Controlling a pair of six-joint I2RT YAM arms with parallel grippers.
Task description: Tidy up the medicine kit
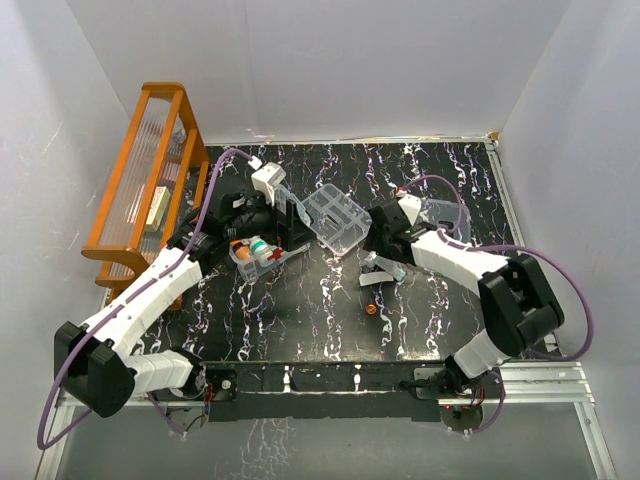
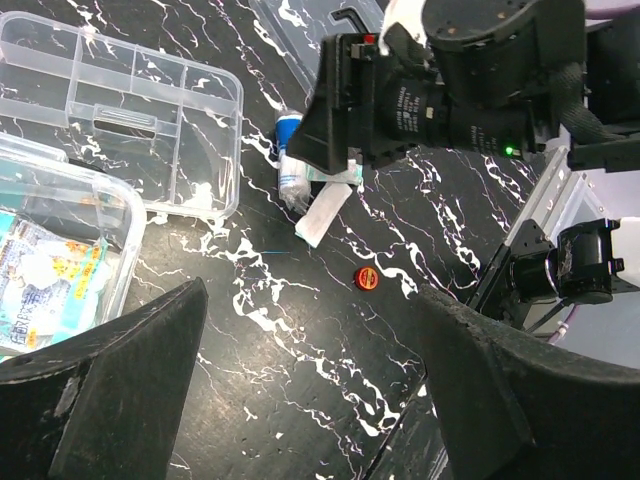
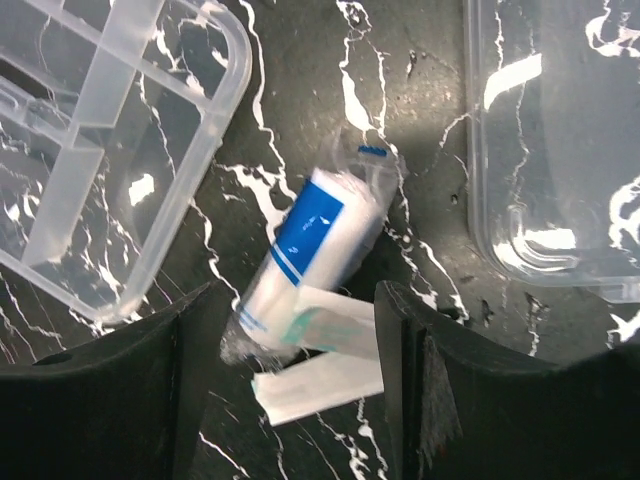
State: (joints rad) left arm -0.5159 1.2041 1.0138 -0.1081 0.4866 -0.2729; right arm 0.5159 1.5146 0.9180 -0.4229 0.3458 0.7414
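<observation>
Right wrist, crinkly wrapped roll (image 3: 312, 240), clear tray (image 3: 108, 92)

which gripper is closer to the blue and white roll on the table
Right. The right gripper hangs over the blue and white roll, jaws open either side. The left gripper is farther off, beside the clear box.

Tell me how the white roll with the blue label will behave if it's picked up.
The white roll looks cylindrical and lies on its side, so a nudge would probably roll it. Its glossy clear wrapping looks slick and crinkly, so it may slip. It seems soft and light, likely squashing a little under a grip.
</observation>
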